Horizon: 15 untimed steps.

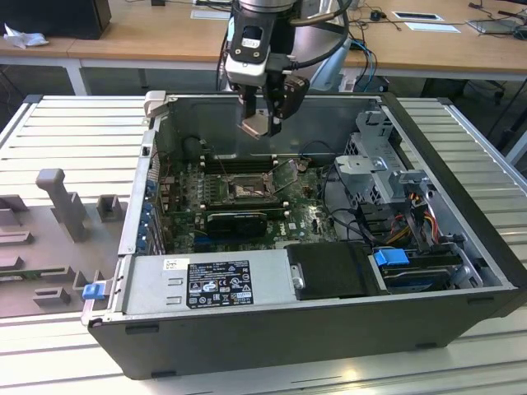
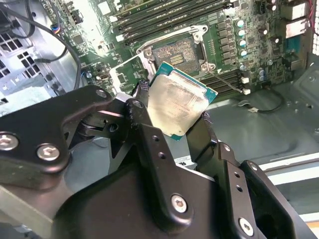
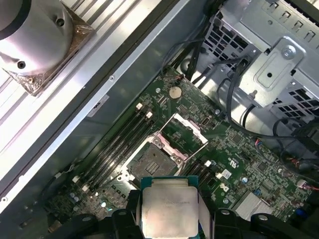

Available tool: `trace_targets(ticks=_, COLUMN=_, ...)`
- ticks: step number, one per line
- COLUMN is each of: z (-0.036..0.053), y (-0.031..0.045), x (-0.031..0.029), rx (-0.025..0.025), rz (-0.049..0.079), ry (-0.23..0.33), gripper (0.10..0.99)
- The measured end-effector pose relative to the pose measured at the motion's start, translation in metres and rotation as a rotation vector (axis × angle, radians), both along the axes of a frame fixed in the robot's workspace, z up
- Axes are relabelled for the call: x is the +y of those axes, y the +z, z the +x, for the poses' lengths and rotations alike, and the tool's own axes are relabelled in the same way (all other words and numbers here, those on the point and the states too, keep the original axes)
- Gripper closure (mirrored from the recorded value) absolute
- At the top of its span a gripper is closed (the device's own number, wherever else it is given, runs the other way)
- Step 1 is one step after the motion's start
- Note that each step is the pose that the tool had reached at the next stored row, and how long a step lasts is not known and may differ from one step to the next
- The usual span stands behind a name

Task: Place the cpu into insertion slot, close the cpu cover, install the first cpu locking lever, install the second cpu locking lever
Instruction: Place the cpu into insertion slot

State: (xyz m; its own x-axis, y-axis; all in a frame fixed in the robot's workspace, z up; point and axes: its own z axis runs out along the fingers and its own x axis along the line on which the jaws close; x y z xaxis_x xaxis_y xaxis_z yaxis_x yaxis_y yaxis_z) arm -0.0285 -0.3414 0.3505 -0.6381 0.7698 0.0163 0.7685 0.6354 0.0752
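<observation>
Above the insertion slot, end effector clamped on the cpu, chip edges hidden by fingers.

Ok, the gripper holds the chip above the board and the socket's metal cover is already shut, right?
No. The cover stands open, swung off the empty socket, as the first wrist view shows. The gripper does hold the chip above the board.

Silvery cpu hangs tilted above the uncovered insertion slot.
</observation>
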Motion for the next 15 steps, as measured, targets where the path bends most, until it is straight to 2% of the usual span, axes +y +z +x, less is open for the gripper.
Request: trace_targets(ticks=15, z=0.0, y=-0.0033, x=0.0, rx=-0.0002, rz=-0.001, ry=-0.131, gripper=0.545)
